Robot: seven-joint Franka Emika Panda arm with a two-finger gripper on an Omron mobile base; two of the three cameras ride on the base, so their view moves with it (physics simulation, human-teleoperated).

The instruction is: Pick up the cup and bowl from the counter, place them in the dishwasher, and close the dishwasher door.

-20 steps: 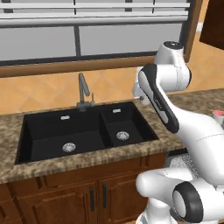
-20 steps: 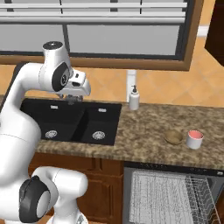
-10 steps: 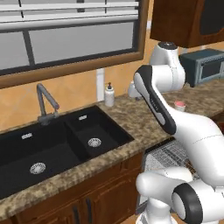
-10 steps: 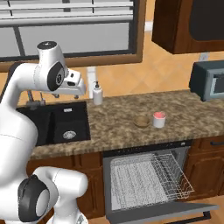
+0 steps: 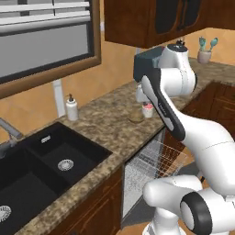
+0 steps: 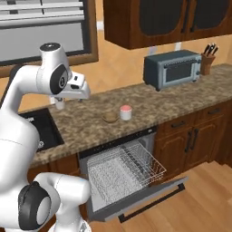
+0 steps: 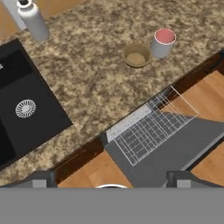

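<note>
Cup [image 7: 163, 42] and bowl [image 7: 136, 57] sat untouched, just beside each other on the counter [image 7: 96, 74], near its front edge and above the dishwasher [image 6: 121, 174]. The door [image 6: 149, 200] lay folded down towards the floor and the wire rack [image 6: 129, 167] was pulled part-way out over it. The gripper [image 6: 79, 88] hung high over the granite with its fingers spread wide and nothing between them — well apart from both pieces.

Judged from here, the closeness of the pair was the main hazard: a finger coming down between cup and bowl could nudge either one, and with the front edge so near, a shoved cup might roll off onto the rack or the door below. A careless descent could also tip the cup rather than straddle it.

Room to work looked fair. In the hand view, bare granite stretched left of the bowl towards the black sink [image 7: 26, 109] and the soap bottle [image 7: 33, 19], and the far side behind the cup was open too. To the right, in the right base view, a toaster oven [image 6: 173, 69] stood well clear. Below, the lowered door and jutting rack filled the space before the cabinets — a low sweep of the arm there risked a knock.
</note>
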